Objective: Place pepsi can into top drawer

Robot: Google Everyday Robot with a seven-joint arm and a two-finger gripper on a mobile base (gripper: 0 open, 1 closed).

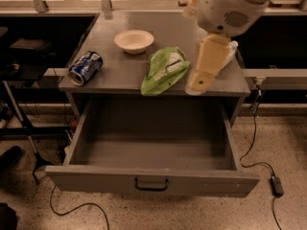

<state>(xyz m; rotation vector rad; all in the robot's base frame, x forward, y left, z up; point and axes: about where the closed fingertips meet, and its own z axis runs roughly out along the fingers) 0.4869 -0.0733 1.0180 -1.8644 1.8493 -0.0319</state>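
Observation:
The pepsi can lies on its side at the left edge of the grey cabinet top. The top drawer is pulled fully open below it and holds nothing; its dark pull handle faces me. My arm's white joint and cream link hang over the right side of the cabinet top, far right of the can. The gripper itself shows in this view.
A pale bowl sits at the back middle. A green snack bag lies at the front middle. A clear bottle is mostly hidden behind the arm. Cables and a power adapter lie on the floor to the right.

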